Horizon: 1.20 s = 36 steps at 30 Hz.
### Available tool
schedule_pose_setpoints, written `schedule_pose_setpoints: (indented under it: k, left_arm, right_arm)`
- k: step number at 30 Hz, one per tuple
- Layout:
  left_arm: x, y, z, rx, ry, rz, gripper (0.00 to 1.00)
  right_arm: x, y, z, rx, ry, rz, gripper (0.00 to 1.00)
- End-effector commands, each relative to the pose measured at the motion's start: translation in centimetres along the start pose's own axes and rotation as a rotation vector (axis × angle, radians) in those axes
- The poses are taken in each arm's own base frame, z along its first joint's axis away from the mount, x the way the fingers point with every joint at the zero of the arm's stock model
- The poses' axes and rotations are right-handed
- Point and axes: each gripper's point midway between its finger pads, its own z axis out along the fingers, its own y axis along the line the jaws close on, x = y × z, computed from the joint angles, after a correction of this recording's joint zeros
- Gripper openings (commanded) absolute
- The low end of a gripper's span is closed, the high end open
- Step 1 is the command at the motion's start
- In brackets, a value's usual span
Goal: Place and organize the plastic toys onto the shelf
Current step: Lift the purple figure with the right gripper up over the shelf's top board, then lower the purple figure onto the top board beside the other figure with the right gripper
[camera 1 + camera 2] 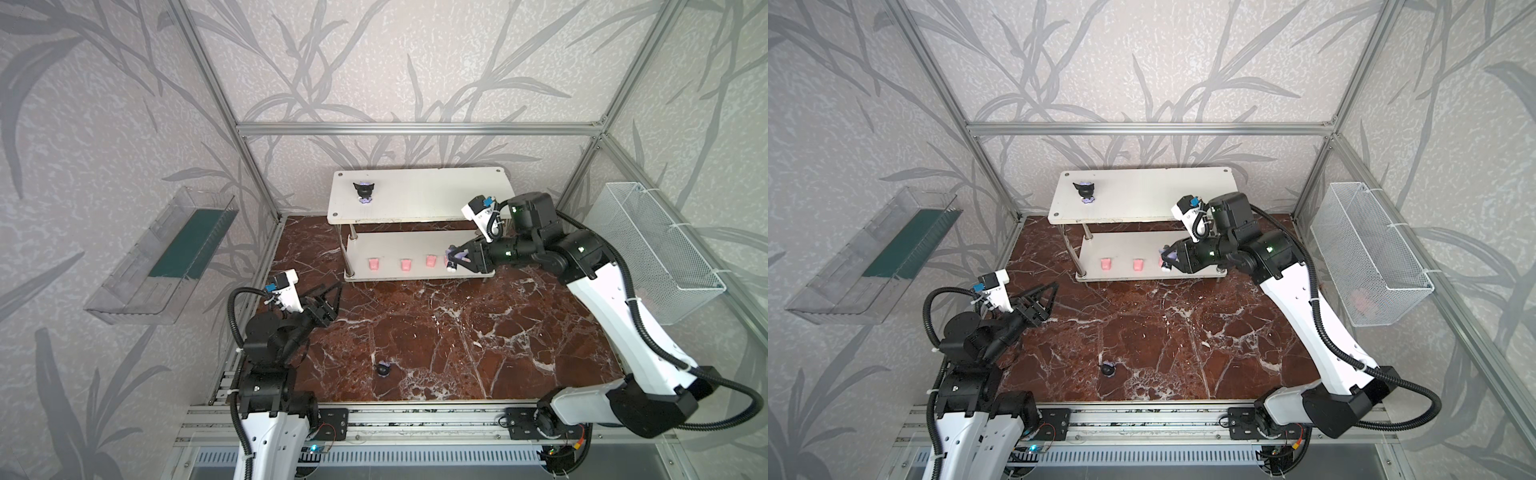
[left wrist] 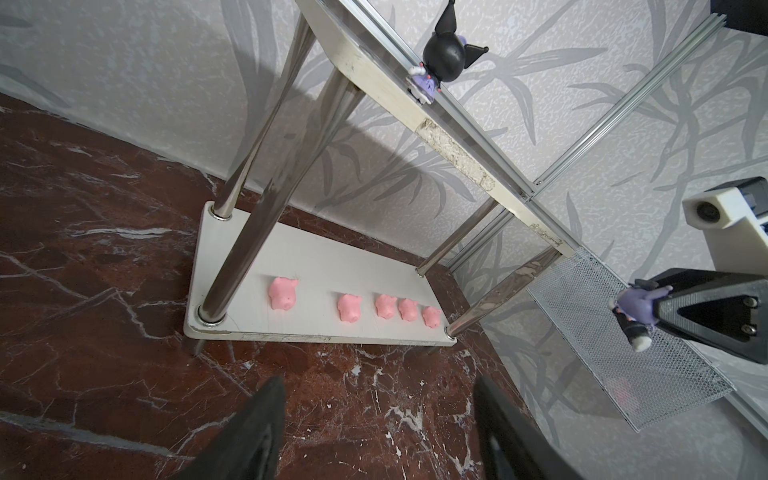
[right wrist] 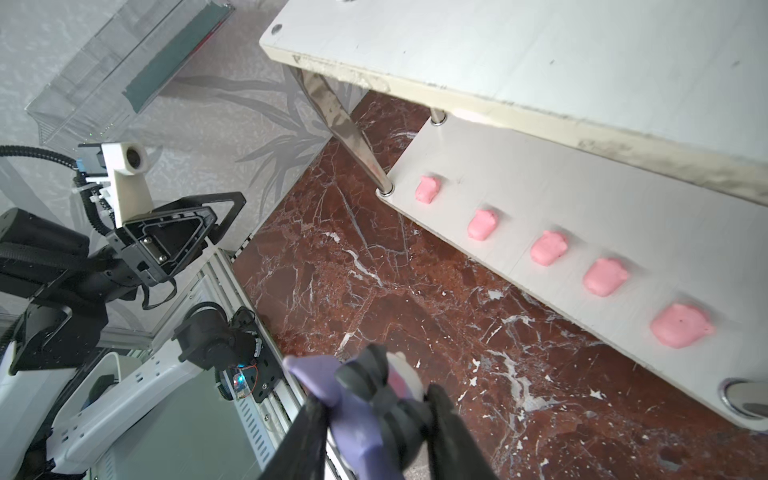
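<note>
The white two-tier shelf (image 1: 424, 191) (image 1: 1142, 195) stands at the back of the table. Several pink piglets (image 2: 348, 307) (image 3: 548, 248) line the front of its lower tier. A black figurine (image 1: 363, 192) (image 2: 444, 58) stands on the upper tier's left end. Another black figurine (image 1: 383, 369) (image 1: 1108, 369) lies on the tabletop near the front. My right gripper (image 1: 455, 258) (image 3: 374, 415) is shut on a lilac-purple figurine (image 3: 357, 399) (image 2: 636, 307), held in front of the lower tier's right end. My left gripper (image 1: 332, 293) (image 2: 378, 386) hangs open and empty over the table's left side.
A clear plastic bin (image 1: 166, 257) hangs on the left wall. On the right wall is a white wire mesh basket (image 1: 660, 253) with something pink inside (image 1: 1362, 299). The brown marble tabletop (image 1: 457, 332) ends at an aluminium rail (image 1: 415, 419) in front.
</note>
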Motion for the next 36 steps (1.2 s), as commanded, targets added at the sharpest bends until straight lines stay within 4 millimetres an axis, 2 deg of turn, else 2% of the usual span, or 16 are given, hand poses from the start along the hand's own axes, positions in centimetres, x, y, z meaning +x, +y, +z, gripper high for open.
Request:
schedule_pose_setpoints:
  k: [1,9,14,18,21,26,30,36]
  left_arm:
    - [-0.1,-0.5,0.0,0.028,-0.010,0.001,0.70]
    - [-0.1,-0.5,0.1,0.034,-0.005,-0.005,0.70]
    - [0.0,-0.5,0.2,0.037,-0.003,-0.009,0.70]
    - [0.1,-0.5,0.3,0.043,0.005,-0.013,0.70]
    - [0.2,-0.5,0.4,0.051,0.011,-0.020,0.70]
    - [0.3,-0.5,0.6,0.053,0.020,-0.028,0.70]
    - [0.4,-0.4,0.6,0.053,0.019,-0.034,0.70]
    - [0.4,-0.6,0.8,0.063,0.029,-0.033,0.70]
  right_arm:
    - [-1.1,0.5,-0.8,-0.046,0.018,-0.052,0.23]
    - [-6.1,-0.1,-0.3,-0.038,-0.007,-0.110,0.23]
    - [-8.2,-0.8,1.7,-0.056,0.000,-0.137,0.23]
    - [-9.7,-2.3,3.5,-0.085,-0.012,-0.123,0.23]
    - [-10.4,-3.3,4.1,-0.088,-0.028,-0.128,0.22]
    - [-12.9,-4.2,4.5,-0.135,-0.109,-0.106,0.23]
    - [-13.7,-5.1,4.9,-0.161,-0.135,-0.086,0.23]
    - [-13.9,-6.0,6.4,-0.192,-0.133,-0.065,0.23]
